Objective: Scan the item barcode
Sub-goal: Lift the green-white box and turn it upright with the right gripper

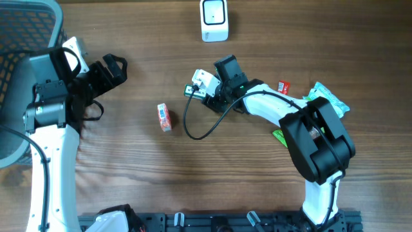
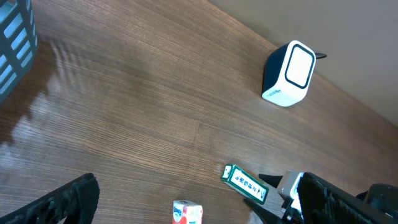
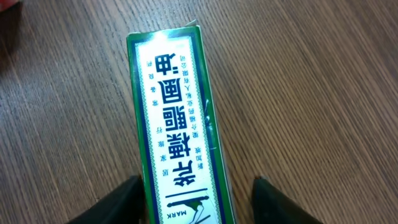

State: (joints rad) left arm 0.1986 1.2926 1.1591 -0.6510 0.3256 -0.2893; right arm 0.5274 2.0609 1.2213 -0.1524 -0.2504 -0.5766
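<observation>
**A:** Right wrist view: the green carton (image 3: pixel 177 124) runs lengthwise straight out from the right gripper (image 3: pixel 196 186), with a finger on either flank.

**B:** Clenched on it?

**A:** Not yet. A strip of table (image 3: pixel 311 93) shows beside one finger (image 3: pixel 273 205), and the pads are cut off.

**B:** Where is it from the barcode scanner (image 1: pixel 214 19)?

**A:** The overhead and left wrist views show that: the carton is near the scanner, on the robot's side of it. The right arm is much the nearer. The left gripper (image 1: pixel 111 71) hangs spread and empty, well apart from the scanner.

**B:** Barcode?

**A:** No view shows it.
</observation>
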